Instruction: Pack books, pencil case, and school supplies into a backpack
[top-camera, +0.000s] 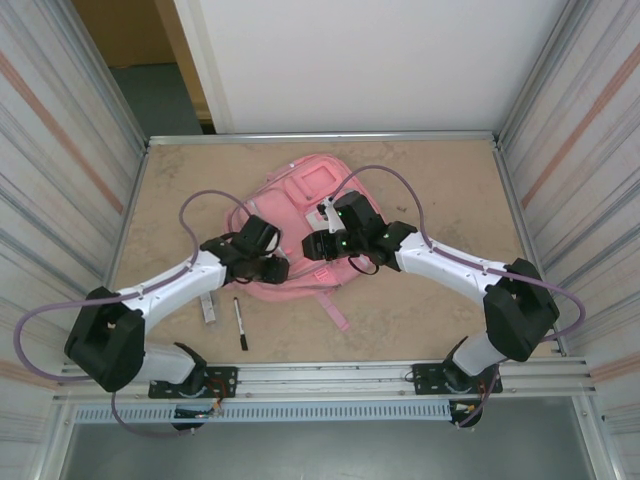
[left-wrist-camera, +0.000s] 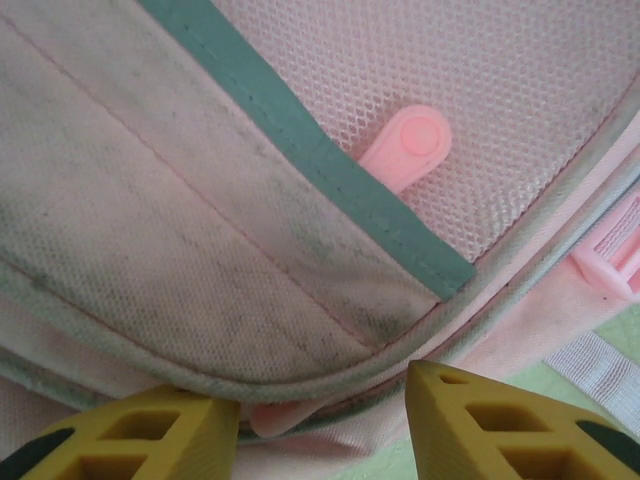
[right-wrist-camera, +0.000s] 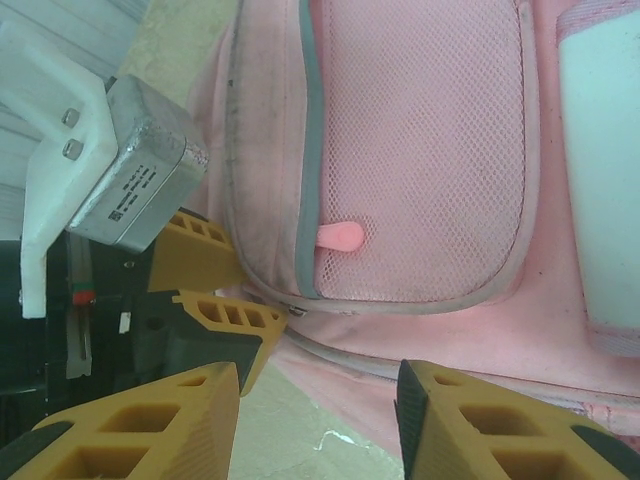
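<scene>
Pink backpack (top-camera: 305, 185) lies flat mid-tabletop (top-camera: 430, 180). Its near half is hidden under both arms in the top view, and the wrist views crop it to mesh pocket and seams. Left hand (left-wrist-camera: 320, 425) is about half open, tips at the pocket's corner seam, holding nothing I can make out. Right hand (right-wrist-camera: 315, 405) is about half open and empty, over the bag's middle. Strap (top-camera: 335, 312) trails nearward. Black pen (top-camera: 240, 325) and grey bar (top-camera: 208, 309) lie beside the left arm. Pink zipper tab (left-wrist-camera: 405, 150) sits on the mesh.

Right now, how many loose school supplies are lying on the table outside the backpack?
2. A whitish-grey bar and, just right of it, a black pen lie on the table on the near side of the backpack. More may be hidden from view.
</scene>
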